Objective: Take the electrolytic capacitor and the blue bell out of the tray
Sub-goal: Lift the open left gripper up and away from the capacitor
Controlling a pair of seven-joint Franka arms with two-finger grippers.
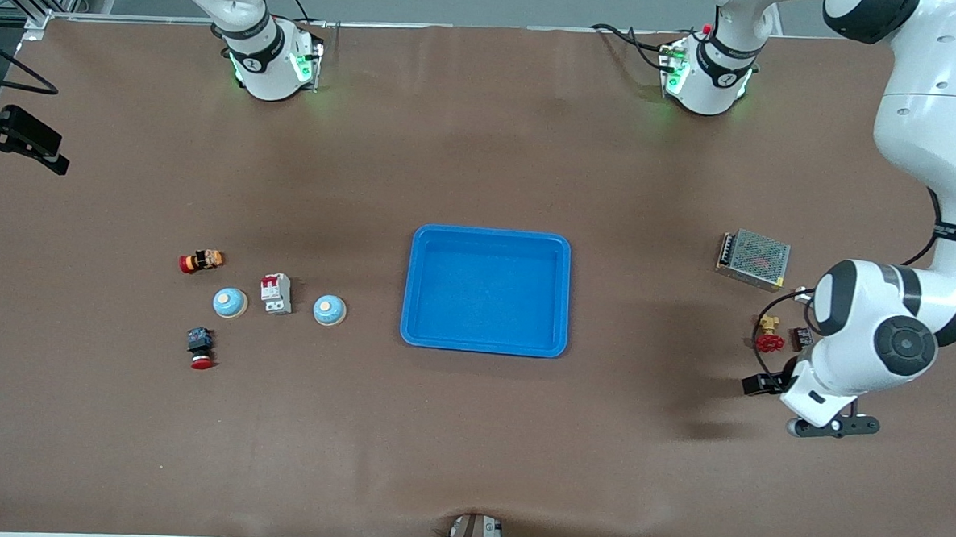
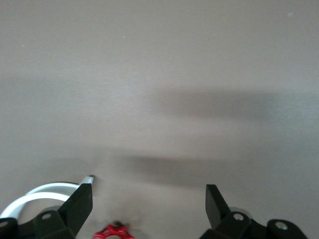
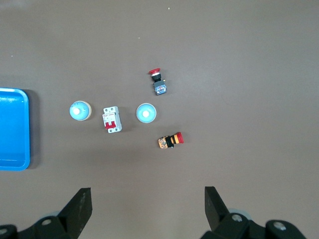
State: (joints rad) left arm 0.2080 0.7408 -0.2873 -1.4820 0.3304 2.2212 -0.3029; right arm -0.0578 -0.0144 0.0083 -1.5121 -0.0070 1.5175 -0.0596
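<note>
So the two bells sit toward the right arm's end of the table: one light-blue bell [image 1: 329, 310] is nearer the blue tray [image 1: 488, 237], the other bell [image 1: 229, 303] is farther out from it, and a white-and-red circuit breaker [image 1: 276, 293] stands between them. Nothing I can confidently call a capacitor; by the left arm's end there's a small dark part [image 1: 802, 338] beside a red valve handle [image 1: 769, 342] and a yellow bit [image 1: 768, 322], too small to identify. The left gripper [image 2: 148, 203] hangs low over the table right by that cluster, jaws spread wide with nothing between them. The front view mostly hides it under the arm's own wrist, while the left wrist view shows the valve handle poking in at the edge between the fingers. The right gripper [image 3: 148, 205] is at the far left edge of the front view; its wrist camera looks down from high up over the bells, fingers wide apart and empty. Also around: two red-capped push buttons [image 1: 201, 261] [image 1: 200, 347] near the bells, and a metal mesh power supply [image 1: 753, 259]. Brown mat covers the whole table [image 1: 470, 446], cables along the edge closest to the front camera.
</note>
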